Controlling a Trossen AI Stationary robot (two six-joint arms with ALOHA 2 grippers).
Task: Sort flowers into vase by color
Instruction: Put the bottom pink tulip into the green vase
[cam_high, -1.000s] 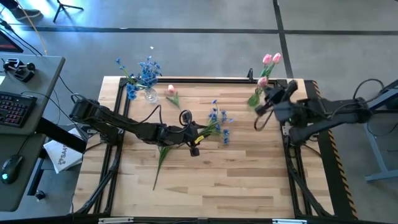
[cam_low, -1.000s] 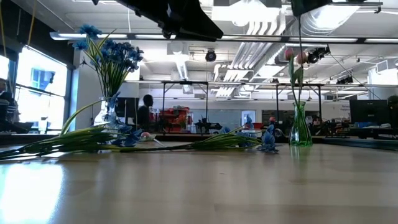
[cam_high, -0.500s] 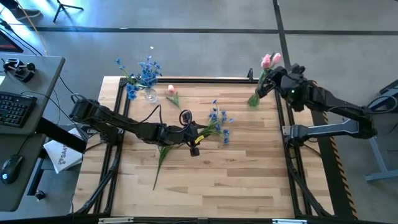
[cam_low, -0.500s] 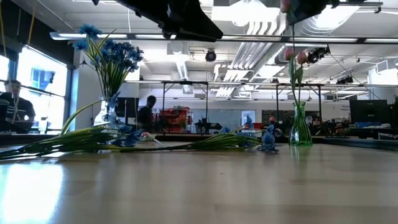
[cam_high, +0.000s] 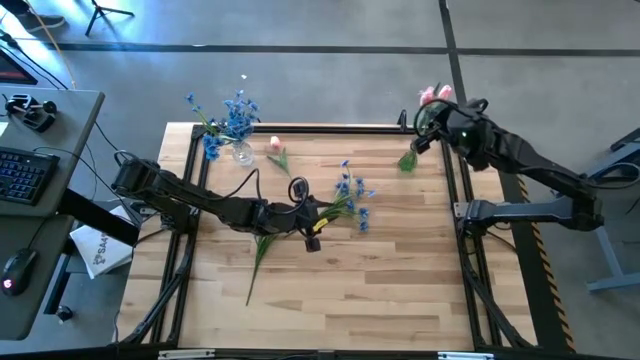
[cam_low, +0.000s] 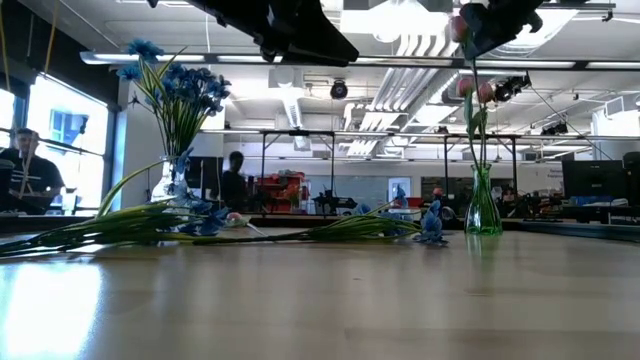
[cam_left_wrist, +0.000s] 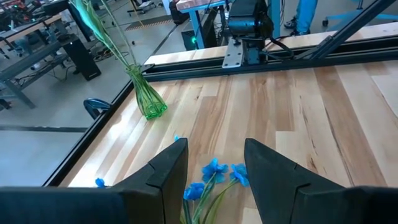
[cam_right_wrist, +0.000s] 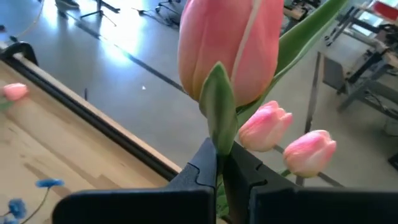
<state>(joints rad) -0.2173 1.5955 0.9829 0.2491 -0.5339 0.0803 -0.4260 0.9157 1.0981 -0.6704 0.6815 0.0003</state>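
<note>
Right wrist view: the right gripper (cam_right_wrist: 219, 163), shut on the pink tulip's green stem (cam_right_wrist: 219, 118), should lower it vertically into the green glass vase (cam_low: 482, 205) holding two pink tulips (cam_right_wrist: 286, 140), while the left gripper (cam_left_wrist: 214, 163) waits half-open, empty, over the blue blossoms (cam_left_wrist: 214, 174).

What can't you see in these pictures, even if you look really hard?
- High view: left gripper over the blue flowers; its arm hides any grip.
- Low view: both arms cut off at the top.
- Right wrist view: right gripper pinches the pink tulip, hiding the green vase.

A grey concrete floor (cam_high: 330, 60) surrounds the wooden table (cam_high: 330, 290). A desk (cam_high: 45, 180) with a keyboard (cam_high: 22, 172) stands alongside. Ceiling lights (cam_low: 400, 22), ducts and a bright window (cam_low: 62, 140) fill the hall behind.
</note>
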